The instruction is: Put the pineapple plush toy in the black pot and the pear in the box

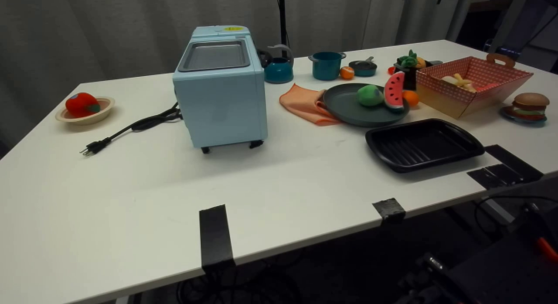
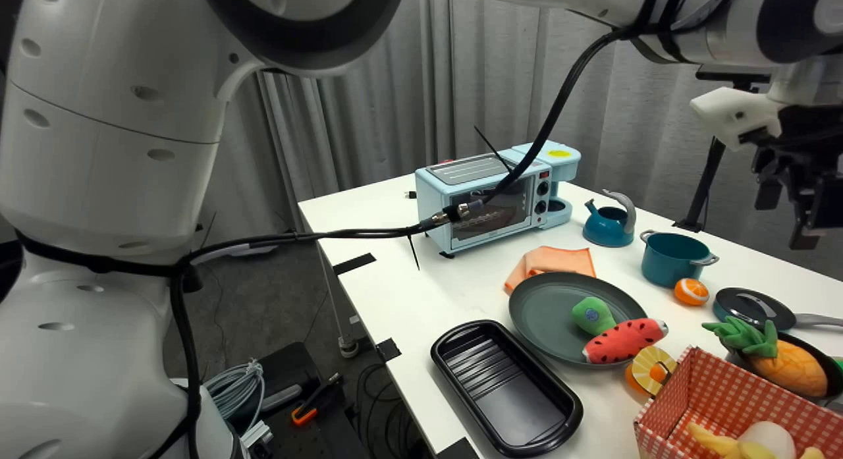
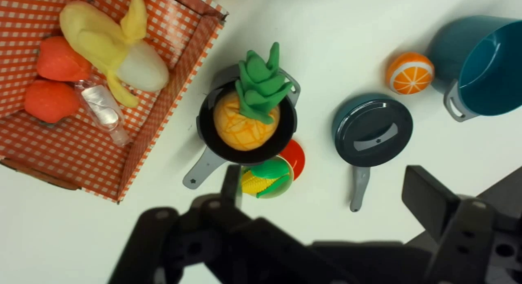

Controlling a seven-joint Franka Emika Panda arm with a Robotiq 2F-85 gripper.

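Note:
The pineapple plush toy sits inside the black pot, its green tuft over the rim, in the wrist view. Both also show in an exterior view, the toy in the pot. The green pear lies on a dark green plate and is out of the wrist view. The red checked box stands beside the pot, with a peeled banana, red toys and a small bottle in it. My gripper is open and empty, above the table near the pot; in an exterior view it hangs high at right.
A watermelon slice touches the plate beside the pear. A black grill pan lies at the table's front edge. A corn bowl, lidded small pan, orange and teal pot surround the black pot. A light-blue toaster stands farther off.

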